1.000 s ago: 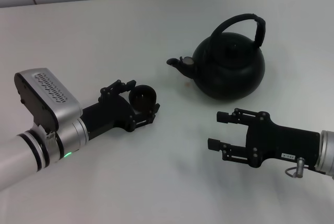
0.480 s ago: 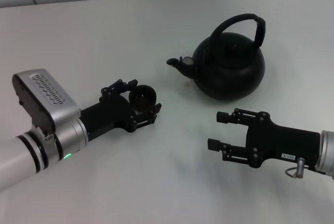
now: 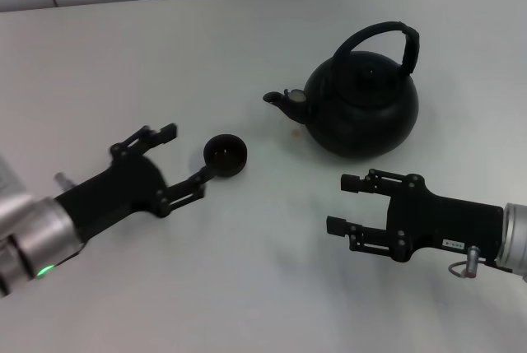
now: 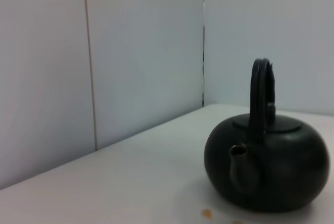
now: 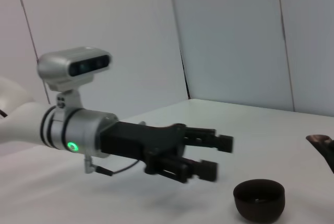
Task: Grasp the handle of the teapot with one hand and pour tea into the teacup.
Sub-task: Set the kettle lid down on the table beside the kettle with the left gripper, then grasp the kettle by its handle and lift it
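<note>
**Operator:** What do you record for the vessels?

**Inspector:** Your teapot (image 3: 361,106) stands upright on the white table (image 3: 247,279), lid seated, spout toward the robot's left. The handle (image 3: 384,38) arches over the top, and nothing touches it. What the teapot holds cannot be seen. The teacup (image 3: 225,155) sits upright on the table, to the left of the teapot and clear of it, mouth up. Its inside reads dark; whether there is liquid in it cannot be judged.

**Operator:** And the arms?

**Inspector:** Your left gripper (image 3: 184,156) lies low over the table just left of the teacup, fingers spread apart. One fingertip is right beside the teacup's rim; contact cannot be confirmed from the head view. The right wrist view shows that gripper (image 5: 214,155) with a gap between it and the teacup (image 5: 259,199). Your right gripper (image 3: 344,204) sits in front of the teapot, well short of it, fingers apart and empty.

**Operator:** Anything else?

**Inspector:** A small brownish spot (image 4: 206,213) marks the table beside the teapot's base (image 4: 267,167), below the spout.
</note>
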`<state>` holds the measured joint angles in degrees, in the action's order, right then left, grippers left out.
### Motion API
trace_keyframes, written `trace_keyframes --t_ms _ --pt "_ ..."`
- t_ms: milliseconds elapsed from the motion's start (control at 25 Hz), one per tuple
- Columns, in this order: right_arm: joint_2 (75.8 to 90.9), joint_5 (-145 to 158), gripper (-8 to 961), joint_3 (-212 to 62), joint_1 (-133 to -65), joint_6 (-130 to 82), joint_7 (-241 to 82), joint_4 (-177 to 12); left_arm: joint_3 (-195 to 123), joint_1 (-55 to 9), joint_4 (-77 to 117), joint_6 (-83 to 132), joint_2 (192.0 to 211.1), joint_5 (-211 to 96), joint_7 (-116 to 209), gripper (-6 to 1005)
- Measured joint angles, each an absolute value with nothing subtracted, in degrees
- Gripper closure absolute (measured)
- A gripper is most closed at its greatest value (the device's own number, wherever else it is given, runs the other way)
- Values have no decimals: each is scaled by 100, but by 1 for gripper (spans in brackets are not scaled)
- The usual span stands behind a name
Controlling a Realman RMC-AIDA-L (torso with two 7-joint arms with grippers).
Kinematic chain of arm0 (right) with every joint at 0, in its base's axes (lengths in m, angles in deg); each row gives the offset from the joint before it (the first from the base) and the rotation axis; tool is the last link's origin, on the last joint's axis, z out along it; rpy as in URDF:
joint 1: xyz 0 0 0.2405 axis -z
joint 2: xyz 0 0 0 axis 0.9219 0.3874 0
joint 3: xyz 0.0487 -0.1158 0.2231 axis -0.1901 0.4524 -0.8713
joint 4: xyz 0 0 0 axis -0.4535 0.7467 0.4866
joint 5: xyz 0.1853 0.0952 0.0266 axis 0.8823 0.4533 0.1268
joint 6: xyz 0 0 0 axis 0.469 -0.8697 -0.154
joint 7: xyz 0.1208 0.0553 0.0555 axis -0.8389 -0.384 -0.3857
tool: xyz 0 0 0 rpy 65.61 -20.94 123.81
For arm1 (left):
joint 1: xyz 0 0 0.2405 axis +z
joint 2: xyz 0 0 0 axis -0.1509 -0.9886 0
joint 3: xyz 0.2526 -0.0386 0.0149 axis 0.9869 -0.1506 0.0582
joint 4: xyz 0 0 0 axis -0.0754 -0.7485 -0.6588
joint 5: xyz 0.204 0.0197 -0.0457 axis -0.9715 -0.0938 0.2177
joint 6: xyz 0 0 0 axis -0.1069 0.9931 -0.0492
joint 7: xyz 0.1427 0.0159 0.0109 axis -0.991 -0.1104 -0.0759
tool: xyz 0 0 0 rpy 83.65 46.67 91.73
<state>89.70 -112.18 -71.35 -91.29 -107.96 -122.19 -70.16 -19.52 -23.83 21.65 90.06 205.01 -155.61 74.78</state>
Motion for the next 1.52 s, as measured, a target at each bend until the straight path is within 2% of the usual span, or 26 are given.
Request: trace_keyframes --t_ms 440,960,1520 --pt "8970 -11084 260 -7145 -9147 -10784 -12231 -7025 -1300 -1240 602 10617 20434 -15566 8674 157" --pt "8971 -10997 262 -7144 -9154 -10765 -12235 -7052 -1030 -1161 562 10567 20308 -15570 8588 158" --pt "8978 -10925 263 -7143 -9120 -10718 -12212 -7076 -973 -1139 482 10464 20255 -15660 8562 157"
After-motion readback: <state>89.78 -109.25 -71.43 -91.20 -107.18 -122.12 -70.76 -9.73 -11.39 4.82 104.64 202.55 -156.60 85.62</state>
